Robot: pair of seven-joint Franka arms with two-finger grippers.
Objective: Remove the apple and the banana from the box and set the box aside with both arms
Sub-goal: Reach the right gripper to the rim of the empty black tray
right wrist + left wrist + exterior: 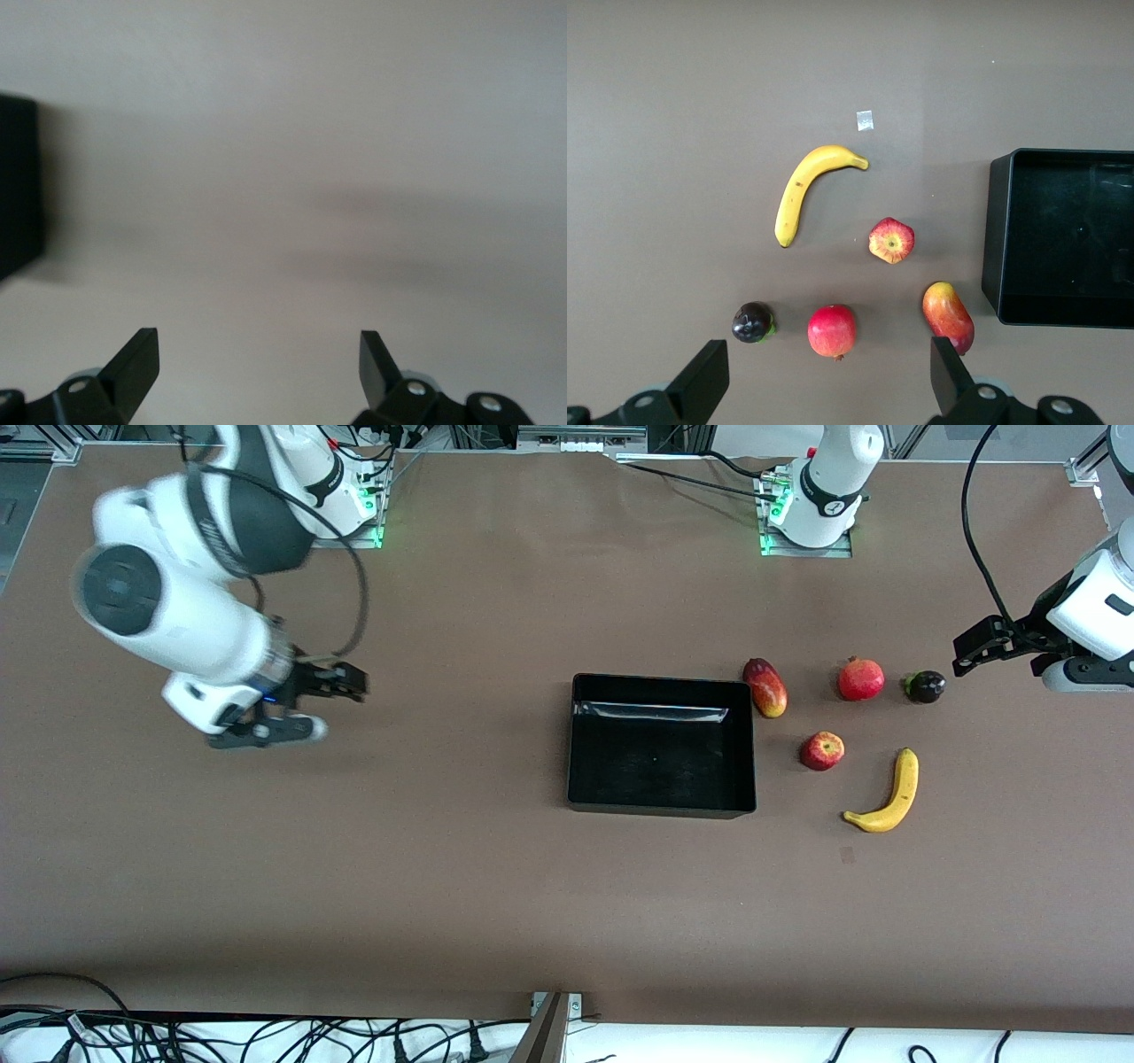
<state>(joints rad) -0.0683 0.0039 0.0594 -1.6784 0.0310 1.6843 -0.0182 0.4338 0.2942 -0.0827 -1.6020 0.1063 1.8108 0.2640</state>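
A: Banana [889,800] first, nearest the front camera of all the fruit. Long, curved, yellow, lying flat on the brown counter [425,886], toward the left arm's end.

B: Noted. Apple [823,750] a bit farther from the camera, between the banana and the box [576,744], touching neither. Small, red with yellow patches.

A: Box is the black open-top tray, low walls, glossy inside, nothing in it. Sits mid-counter, upright and flat.

B: Farther still, a row of three. Mango [766,687], red-yellow and oblong, just beside the box's corner; whether it touches the wall, cannot tell. Then the pomegranate [861,678], round and red. Then a small dark fruit [925,686] with a green bit on it, nearest the left arm's end.

A: Left end effector [974,646]?

B: Up in the air over bare counter beside the dark fruit. In the left wrist view its fingers [704,379] stand wide apart, nothing between them. All five fruits and one end of the box show below it.

A: Right end effector [306,707]?

B: Well apart from everything, over bare counter toward the right arm's end. Fingers [140,359] spread wide, holding nothing. Only a dark edge of the box shows in its wrist view.
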